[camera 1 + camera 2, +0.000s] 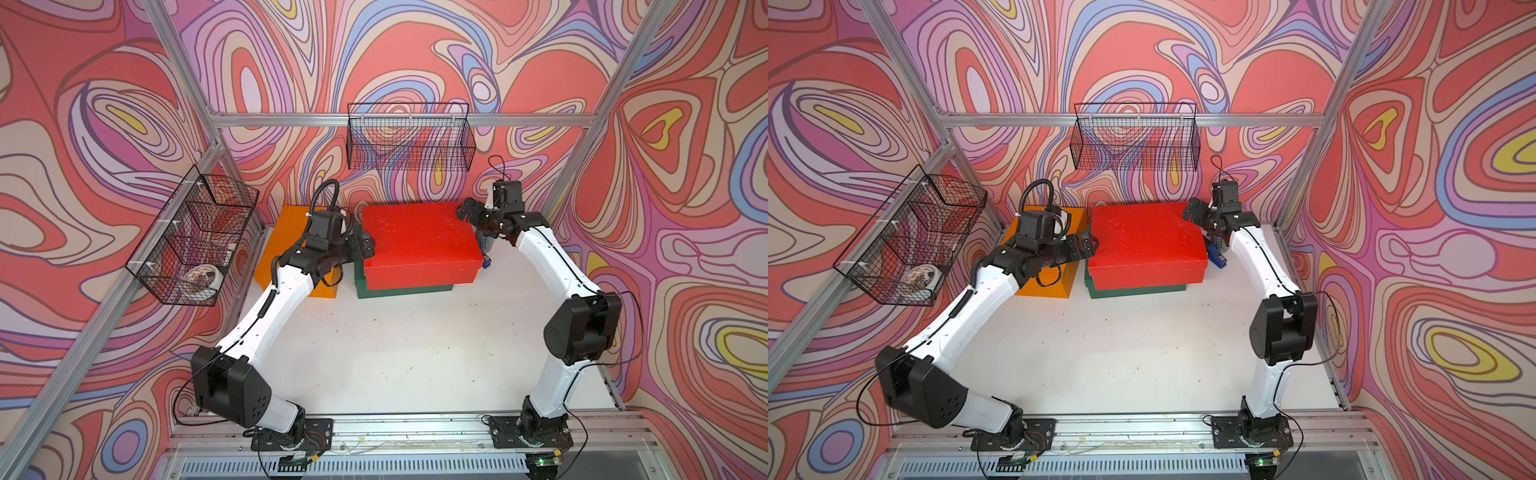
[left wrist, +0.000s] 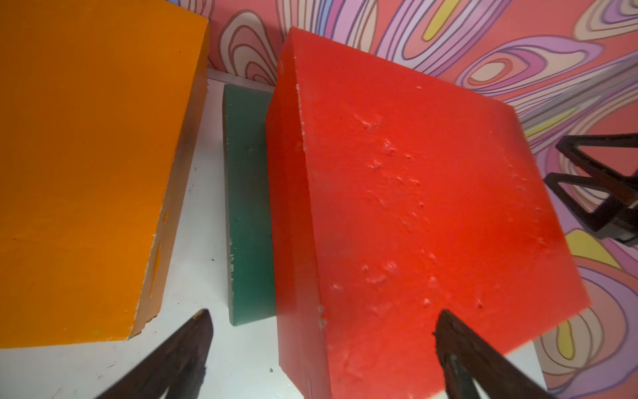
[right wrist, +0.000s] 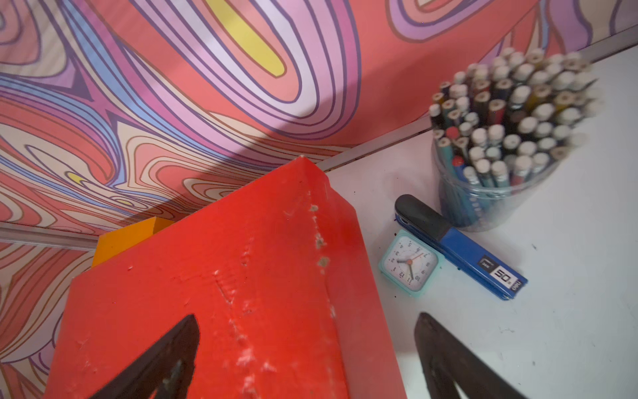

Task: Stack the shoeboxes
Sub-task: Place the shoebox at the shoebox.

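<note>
**Left gripper (image 1: 368, 245) and right gripper (image 1: 466, 212) gaping wide at the red shoebox (image 1: 415, 241)**

You are holding nothing in either one. Your left gripper's fingers (image 2: 183, 355) are standing far apart, straddling the red shoebox's left edge. Whether they are touching it, I cannot tell. Your right gripper is spreading equally wide at the right edge near the far corner, one finger above the lid and its mate above the table (image 1: 395, 353).

The red shoebox is sitting on the green shoebox (image 1: 399, 292), covering all but a front strip and a sliver along the left side. The orange shoebox (image 1: 286, 226) is lying on the table just beside the pair, with your left arm cutting off much of it. In both top views your right arm is hiding most of the pencil cup (image 3: 500, 145), stapler (image 3: 462, 250) and small clock (image 3: 409, 264). A round object (image 1: 202, 279) is lying in the side basket (image 1: 166, 232), and the mesh is obscuring it.
</note>
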